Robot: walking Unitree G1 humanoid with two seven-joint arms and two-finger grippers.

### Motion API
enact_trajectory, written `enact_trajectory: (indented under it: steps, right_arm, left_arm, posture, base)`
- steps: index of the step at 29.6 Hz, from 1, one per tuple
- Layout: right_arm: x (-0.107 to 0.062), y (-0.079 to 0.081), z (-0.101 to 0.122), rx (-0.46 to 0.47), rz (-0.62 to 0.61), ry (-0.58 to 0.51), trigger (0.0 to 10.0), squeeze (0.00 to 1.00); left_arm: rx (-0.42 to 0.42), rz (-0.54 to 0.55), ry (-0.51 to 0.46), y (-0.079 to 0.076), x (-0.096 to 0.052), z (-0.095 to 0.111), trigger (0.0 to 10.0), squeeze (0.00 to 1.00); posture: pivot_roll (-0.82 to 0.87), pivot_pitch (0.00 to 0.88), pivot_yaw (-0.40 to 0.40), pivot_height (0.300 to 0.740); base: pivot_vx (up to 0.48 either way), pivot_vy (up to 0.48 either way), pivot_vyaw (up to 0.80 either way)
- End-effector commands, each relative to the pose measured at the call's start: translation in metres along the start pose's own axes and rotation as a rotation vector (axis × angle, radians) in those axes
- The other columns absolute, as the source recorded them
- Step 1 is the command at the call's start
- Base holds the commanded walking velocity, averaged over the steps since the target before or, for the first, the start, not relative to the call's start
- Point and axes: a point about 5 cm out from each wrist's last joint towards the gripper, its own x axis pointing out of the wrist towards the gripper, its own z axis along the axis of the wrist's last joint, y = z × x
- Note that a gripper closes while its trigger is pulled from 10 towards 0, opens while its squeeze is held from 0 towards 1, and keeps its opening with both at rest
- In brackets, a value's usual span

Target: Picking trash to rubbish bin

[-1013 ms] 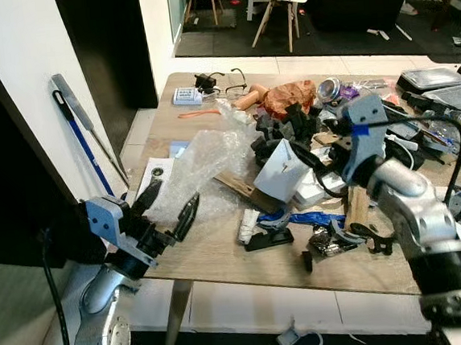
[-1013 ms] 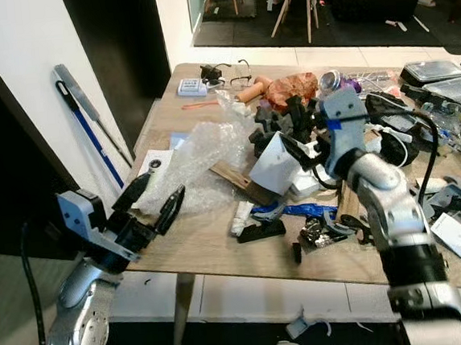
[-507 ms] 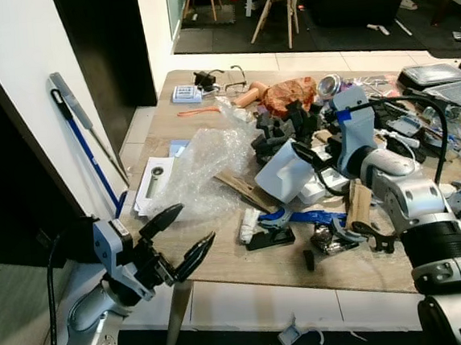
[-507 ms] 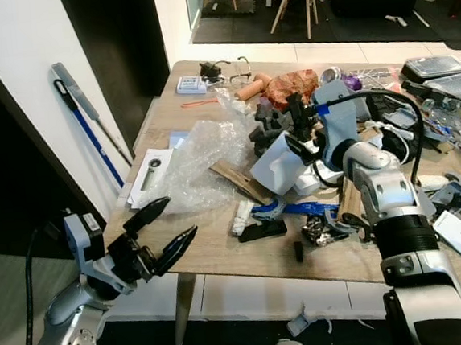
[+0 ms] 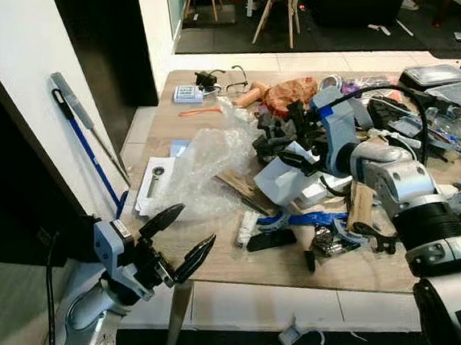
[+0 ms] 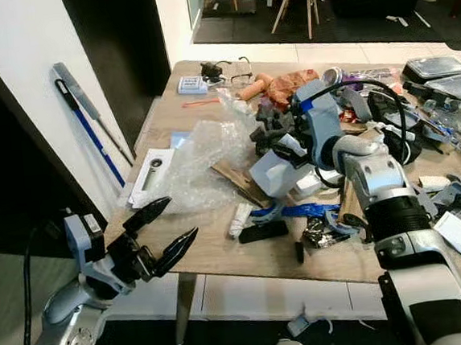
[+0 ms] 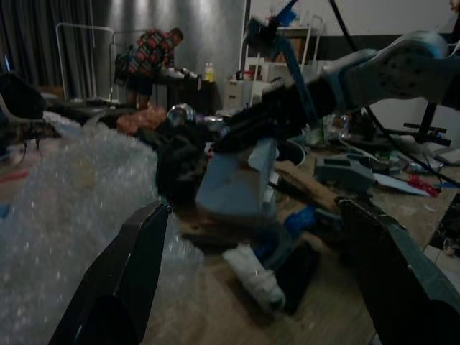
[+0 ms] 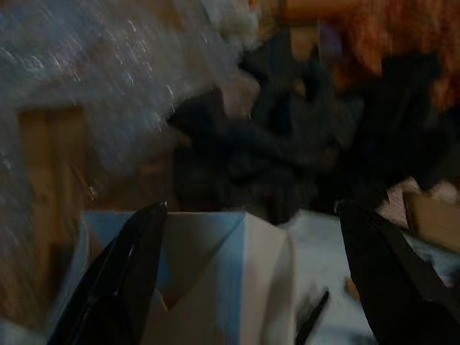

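Black fingers of the right gripper (image 6: 281,153) are spread, straddling the top of the white folded carton (image 5: 284,180) mid-table; not clamped yet. Left gripper (image 5: 178,240) also spread, empty, hovering off the table's near edge beside the bubble wrap (image 5: 202,168). Progress, as I judge it: basically nothing binned, table (image 5: 222,258) fully cluttered, rubbish bin location unknown. Count: one carton, one bubble wrap sheet, one black foam pile (image 5: 279,128), one blue wrapper (image 5: 303,217), two grippers.
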Motion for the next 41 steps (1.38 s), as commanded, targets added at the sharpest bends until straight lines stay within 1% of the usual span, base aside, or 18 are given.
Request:
enact_trajectory:
  steps: [1, 3, 5, 12, 14, 15, 16, 17, 22, 24, 25, 27, 30, 31, 32, 33, 34, 41]
  right_arm:
    - [0.0, 0.001, -0.029, 0.029, 0.015, 0.154, 10.0, 0.0]
    - [-0.002, -0.001, -0.032, 0.03, 0.016, 0.171, 10.0, 0.0]
    - [-0.006, -0.007, -0.035, 0.025, 0.01, 0.206, 10.0, 0.0]
    - [-0.011, -0.008, -0.042, 0.038, 0.022, 0.253, 10.0, 0.0]
    - [-0.011, -0.008, -0.045, 0.051, 0.025, 0.264, 10.0, 0.0]
    - [-0.013, -0.005, -0.053, 0.093, 0.044, 0.287, 10.0, 0.0]
    - [-0.013, -0.005, -0.053, 0.093, 0.044, 0.287, 10.0, 0.0]
    - [-0.014, -0.002, -0.058, 0.113, 0.062, 0.3, 10.0, 0.0]
    - [-0.016, 0.002, -0.07, 0.135, 0.106, 0.332, 10.0, 0.0]
    - [-0.019, 0.007, -0.079, 0.155, 0.175, 0.363, 10.0, 0.0]
    - [-0.019, 0.007, -0.079, 0.155, 0.175, 0.363, 10.0, 0.0]
    - [-0.022, 0.011, -0.085, 0.173, 0.228, 0.379, 10.0, 0.0]
    - [-0.022, 0.01, -0.087, 0.172, 0.227, 0.384, 10.0, 0.0]
    - [-0.022, 0.009, -0.087, 0.168, 0.217, 0.382, 9.1, 0.0]
    - [-0.022, 0.008, -0.087, 0.162, 0.202, 0.379, 4.5, 0.0]
    - [-0.022, 0.007, -0.086, 0.158, 0.189, 0.375, 3.9, 0.0]
    - [-0.022, 0.004, -0.085, 0.151, 0.161, 0.365, 0.0, 0.0]
    - [-0.023, 0.0, -0.079, 0.14, 0.145, 0.327, 0.0, 0.0]
  left_arm:
    - [0.002, -0.022, 0.022, -0.003, 0.001, 0.001, 10.0, 0.0]
    - [0.004, -0.025, 0.021, -0.003, 0.002, 0.001, 10.0, 0.0]
    - [0.006, -0.029, 0.02, -0.004, 0.003, 0.001, 10.0, 0.0]
    - [0.003, -0.035, 0.018, -0.006, 0.003, 0.001, 10.0, 0.0]
    - [0.001, -0.036, 0.017, -0.006, 0.004, 0.001, 10.0, 0.0]
    - [-0.008, -0.039, 0.017, -0.008, 0.004, 0.0, 10.0, 0.0]
    - [-0.008, -0.039, 0.017, -0.008, 0.004, 0.0, 10.0, 0.0]
    - [-0.011, -0.04, 0.017, -0.008, 0.004, -0.001, 10.0, 0.0]
    - [-0.014, -0.041, 0.018, -0.008, 0.003, -0.002, 10.0, 0.0]
    - [-0.015, -0.043, 0.02, -0.008, 0.003, -0.003, 10.0, 0.0]
    - [-0.015, -0.043, 0.02, -0.008, 0.003, -0.003, 10.0, 0.0]
    - [-0.016, -0.044, 0.022, -0.008, 0.003, -0.004, 10.0, 0.0]
    - [-0.017, -0.043, 0.023, -0.008, 0.002, -0.005, 10.0, 0.0]
    - [-0.017, -0.043, 0.023, -0.008, 0.002, -0.005, 10.0, 0.0]
    - [-0.017, -0.042, 0.024, -0.009, 0.001, -0.005, 10.0, 0.0]
    - [-0.018, -0.042, 0.025, -0.009, 0.0, -0.005, 10.0, 0.0]
    - [-0.018, -0.043, 0.025, -0.009, -0.001, -0.005, 10.0, 0.0]
    - [-0.016, -0.045, 0.023, -0.012, -0.003, -0.002, 10.0, 0.0]
  posture:
    - [0.0, 0.0, -0.03, 0.74]
    - [0.0, 0.0, -0.03, 0.74]
    - [0.0, 0.0, -0.028, 0.74]
    - [-0.01, 0.0, -0.032, 0.74]
    - [-0.01, 0.0, -0.032, 0.74]
    - [-0.01, 0.0, -0.033, 0.74]
    - [-0.01, 0.0, -0.033, 0.74]
    - [-0.01, 0.0, -0.033, 0.74]
    - [-0.01, 0.0, -0.034, 0.74]
    - [-0.01, 0.0, -0.034, 0.74]
    - [-0.01, 0.0, -0.034, 0.74]
    - [-0.01, 0.0, -0.036, 0.74]
    - [-0.01, 0.0, -0.036, 0.74]
    - [-0.01, 0.0, -0.035, 0.74]
    - [-0.01, 0.0, -0.035, 0.74]
    - [-0.01, 0.0, -0.034, 0.74]
    - [-0.01, 0.0, -0.034, 0.74]
    - [-0.01, 0.0, -0.031, 0.74]
  base:
    - [0.0, 0.0, 0.0]
    - [0.0, 0.0, 0.0]
    - [0.0, 0.0, 0.0]
    - [0.0, 0.0, 0.0]
    - [0.0, 0.0, 0.0]
    - [0.0, 0.0, 0.0]
    - [0.0, 0.0, 0.0]
    - [0.0, 0.0, 0.0]
    - [0.0, 0.0, 0.0]
    - [0.0, 0.0, 0.0]
    - [0.0, 0.0, 0.0]
    - [0.0, 0.0, 0.0]
    - [0.0, 0.0, 0.0]
    - [0.0, 0.0, 0.0]
    - [0.0, 0.0, 0.0]
    - [0.0, 0.0, 0.0]
    - [0.0, 0.0, 0.0]
    - [0.0, 0.0, 0.0]
